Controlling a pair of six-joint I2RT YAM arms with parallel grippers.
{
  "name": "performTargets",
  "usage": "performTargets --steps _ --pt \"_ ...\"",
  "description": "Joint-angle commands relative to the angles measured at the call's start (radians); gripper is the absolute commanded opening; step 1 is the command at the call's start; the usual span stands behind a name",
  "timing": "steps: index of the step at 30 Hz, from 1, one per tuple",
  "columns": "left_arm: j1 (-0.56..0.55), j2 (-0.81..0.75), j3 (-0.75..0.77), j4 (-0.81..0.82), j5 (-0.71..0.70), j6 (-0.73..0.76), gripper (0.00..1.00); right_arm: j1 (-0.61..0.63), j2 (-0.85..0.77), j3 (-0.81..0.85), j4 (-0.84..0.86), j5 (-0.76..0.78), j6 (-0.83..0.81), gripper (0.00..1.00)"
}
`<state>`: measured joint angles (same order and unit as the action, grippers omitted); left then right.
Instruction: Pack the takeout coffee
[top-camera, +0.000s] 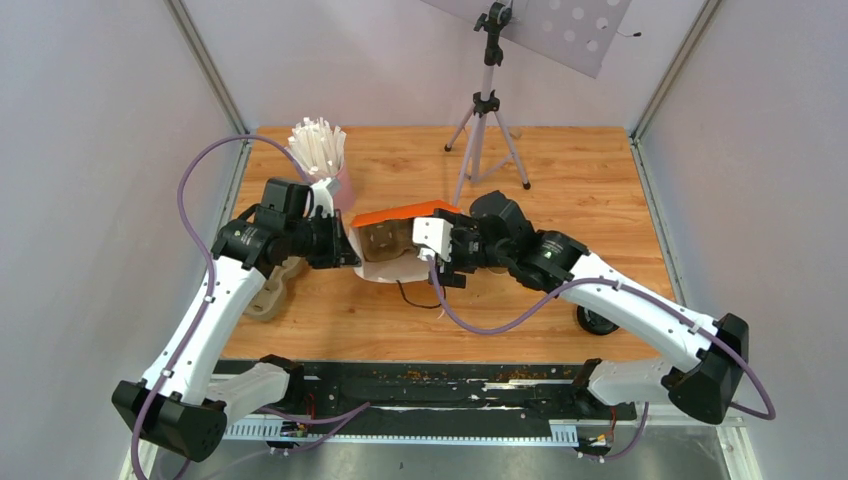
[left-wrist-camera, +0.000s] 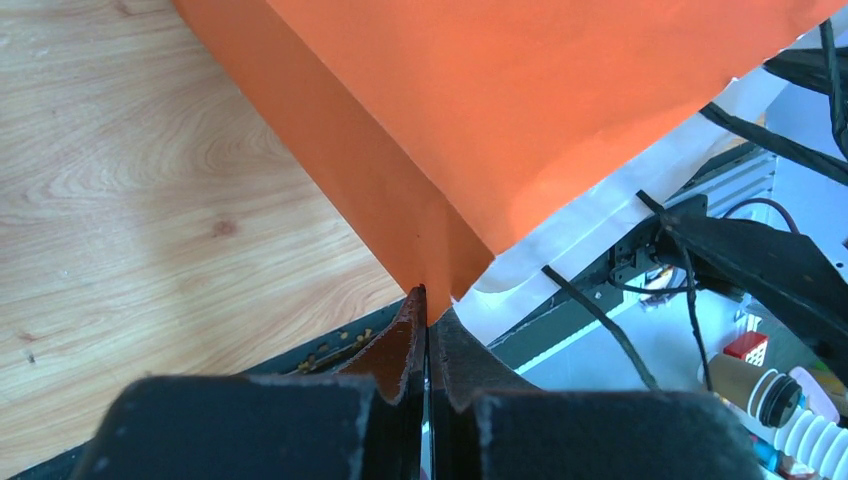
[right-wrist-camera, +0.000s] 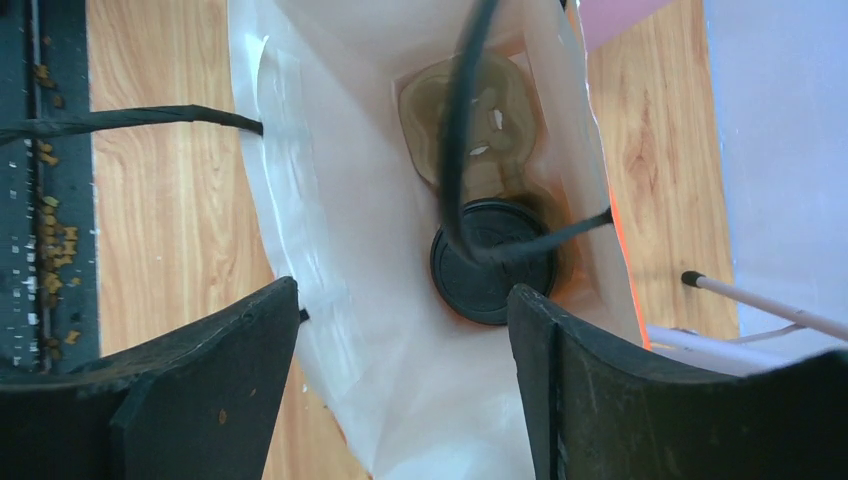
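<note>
An orange paper bag (top-camera: 405, 213) with a white inside (right-wrist-camera: 350, 230) stands upright, mouth facing up. Deep inside it, the right wrist view shows a black round lid (right-wrist-camera: 490, 270) on the takeout coffee; the cup's brown wall barely shows around it. A grey-brown pulp tray (right-wrist-camera: 480, 120) sits beyond it in the bag. My left gripper (left-wrist-camera: 428, 300) is shut on the bag's orange edge (left-wrist-camera: 440, 270) and holds it up. My right gripper (right-wrist-camera: 405, 330) is open and empty at the bag's mouth.
The bag's black cord handles (right-wrist-camera: 455, 130) hang across the opening. A pink cup of white sticks (top-camera: 320, 155) stands behind the left arm. A tripod (top-camera: 487, 120) stands at the back. A tan object (top-camera: 268, 292) lies under the left arm, and a black round thing (top-camera: 597, 321) under the right.
</note>
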<state>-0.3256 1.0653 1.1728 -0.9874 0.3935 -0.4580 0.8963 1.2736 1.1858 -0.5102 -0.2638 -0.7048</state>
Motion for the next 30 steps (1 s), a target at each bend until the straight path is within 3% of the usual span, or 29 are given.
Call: performTargets --steps 1,7,15,22,27,30 --pt "0.002 0.002 0.045 -0.008 -0.010 0.023 0.03 0.007 -0.081 0.006 -0.025 -0.002 0.118 0.76" --pt "0.002 0.011 0.080 -0.028 -0.033 0.036 0.03 0.006 -0.168 0.022 -0.077 0.153 0.206 0.80" --pt "0.002 0.017 0.097 -0.034 -0.019 0.048 0.04 -0.084 -0.154 -0.005 0.006 0.529 0.314 0.86" --pt "0.002 0.017 0.087 -0.025 0.034 0.027 0.05 -0.303 -0.071 -0.016 0.045 0.396 0.443 0.88" --pt "0.002 0.005 0.082 -0.042 0.041 0.027 0.05 -0.348 -0.069 -0.143 0.176 0.406 0.477 0.96" --pt "0.002 0.000 0.083 -0.058 0.037 0.031 0.05 -0.415 -0.061 -0.186 0.204 0.333 0.548 0.99"
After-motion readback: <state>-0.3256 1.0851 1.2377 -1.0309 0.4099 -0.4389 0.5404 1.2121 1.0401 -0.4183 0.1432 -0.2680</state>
